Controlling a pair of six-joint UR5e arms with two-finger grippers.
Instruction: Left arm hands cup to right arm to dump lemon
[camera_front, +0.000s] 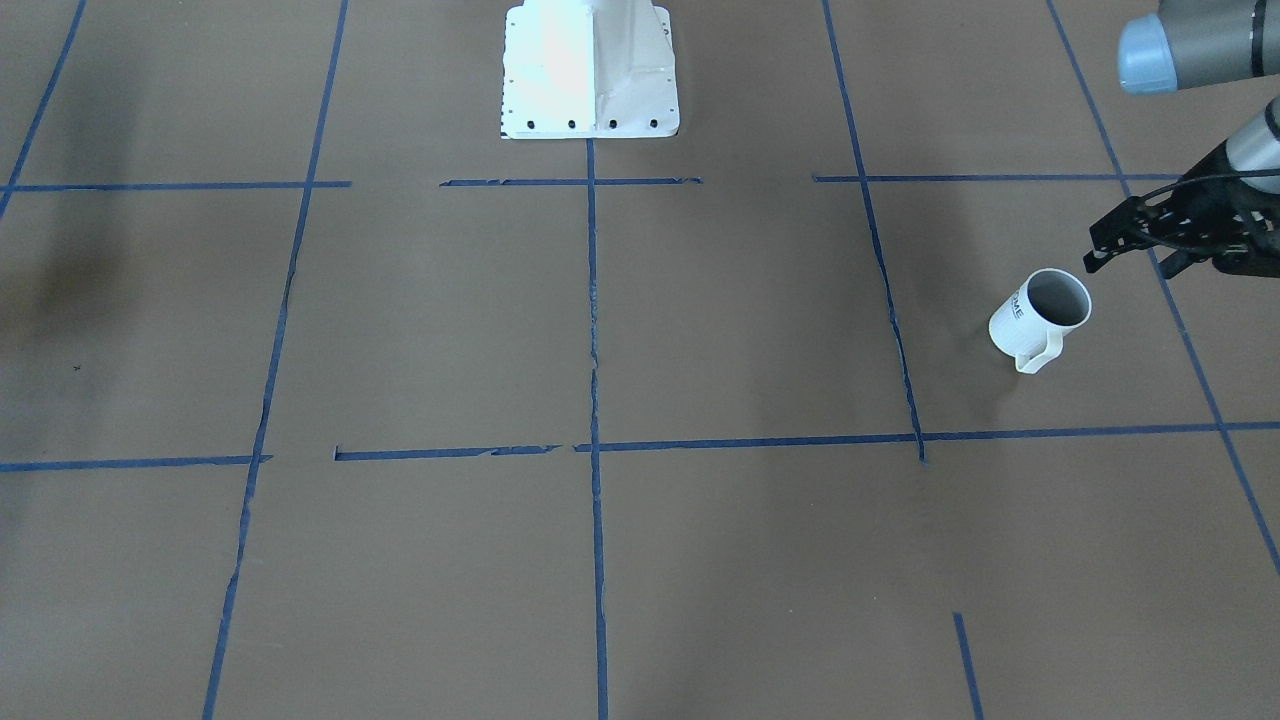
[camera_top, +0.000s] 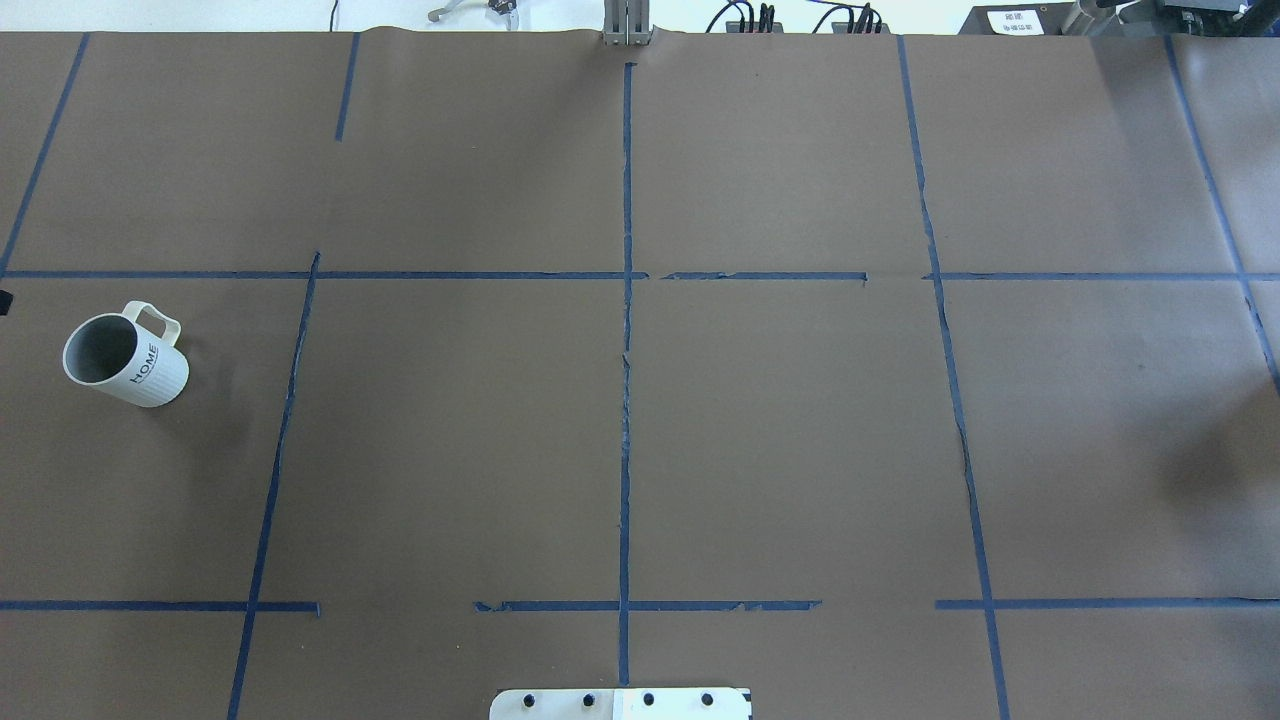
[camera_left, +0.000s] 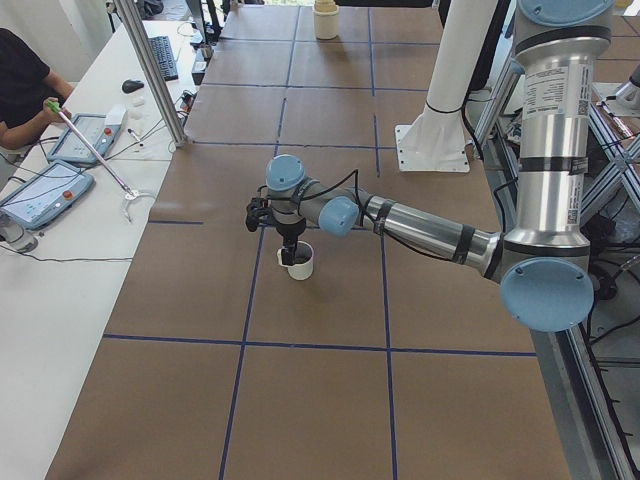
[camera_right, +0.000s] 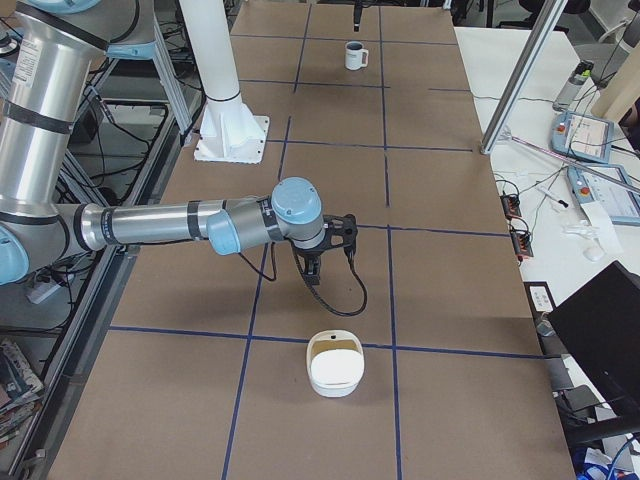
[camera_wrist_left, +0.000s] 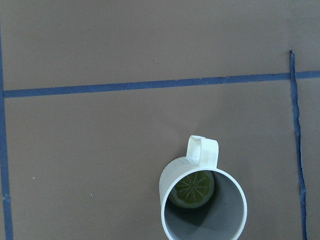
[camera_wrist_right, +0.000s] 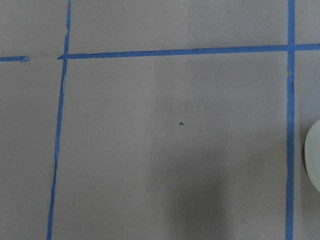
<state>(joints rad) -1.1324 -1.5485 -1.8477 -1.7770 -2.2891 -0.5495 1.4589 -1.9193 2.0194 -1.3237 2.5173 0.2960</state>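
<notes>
The cup is a white-cream ribbed mug lettered "HOME". It stands upright near the table's end on my left side and also shows in the overhead view. The lemon lies inside it, under the handle side of the rim. My left gripper hovers open and empty just above and beside the cup's mouth, apart from it; it also shows in the exterior left view. My right gripper hangs high over bare table near the other end. It is open.
A white bowl-like container sits on the table just past the right gripper; its pale edge shows in the right wrist view. The white robot base stands at the table's middle edge. Blue tape lines grid the brown table.
</notes>
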